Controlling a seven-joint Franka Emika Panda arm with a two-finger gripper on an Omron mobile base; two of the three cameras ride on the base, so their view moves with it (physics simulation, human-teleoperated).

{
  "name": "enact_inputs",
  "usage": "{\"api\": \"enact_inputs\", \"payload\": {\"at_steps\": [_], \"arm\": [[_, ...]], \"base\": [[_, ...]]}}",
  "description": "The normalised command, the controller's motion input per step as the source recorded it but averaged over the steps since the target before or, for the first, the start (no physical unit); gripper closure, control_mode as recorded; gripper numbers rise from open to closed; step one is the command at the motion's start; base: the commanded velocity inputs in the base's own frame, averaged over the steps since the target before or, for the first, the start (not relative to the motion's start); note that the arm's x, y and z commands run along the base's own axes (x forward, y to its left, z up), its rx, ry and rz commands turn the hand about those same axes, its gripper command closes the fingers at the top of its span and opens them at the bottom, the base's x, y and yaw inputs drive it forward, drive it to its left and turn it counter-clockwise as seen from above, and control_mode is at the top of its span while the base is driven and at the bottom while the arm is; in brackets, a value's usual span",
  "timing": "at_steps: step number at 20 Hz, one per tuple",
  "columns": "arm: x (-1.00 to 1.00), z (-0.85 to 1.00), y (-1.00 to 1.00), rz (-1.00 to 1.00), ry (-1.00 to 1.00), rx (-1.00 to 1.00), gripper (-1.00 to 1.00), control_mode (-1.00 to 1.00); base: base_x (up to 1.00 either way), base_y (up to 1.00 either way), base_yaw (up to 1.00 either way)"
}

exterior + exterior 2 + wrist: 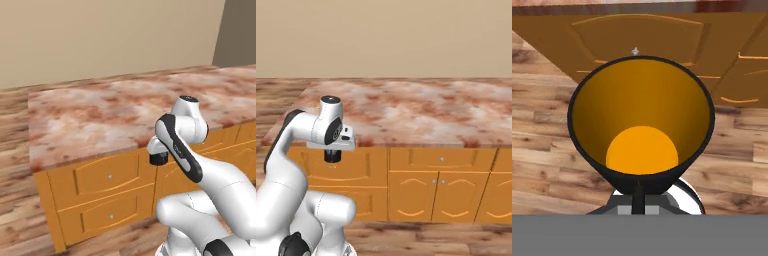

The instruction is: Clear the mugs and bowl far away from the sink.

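Over wood floor (542,150) before orange drawers (107,192), black mug (641,125) held upright by fingers, yellow-orange inside empty

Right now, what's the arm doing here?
The arm is carrying a black mug with an orange inside; the gripper holds it, hanging out in front of the orange cabinet drawers, below the edge of the marble countertop. The hand view looks straight down into the mug, with the wood floor beneath it.
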Motion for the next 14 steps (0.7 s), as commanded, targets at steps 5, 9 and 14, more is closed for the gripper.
{"api": "enact_inputs", "payload": {"at_steps": [5, 9, 14], "arm": [[0.0, 0.0, 0.0, 0.0, 0.0, 0.0, 1.0, 1.0], [0.0, 0.0, 0.0, 0.0, 0.0, 0.0, 1.0, 1.0], [0.0, 0.0, 0.0, 0.0, 0.0, 0.0, 1.0, 1.0]], "base": [[0.5, -1.0, 0.16], [0.75, -0.99, 0.13], [0.7, -0.83, 0.15]]}}
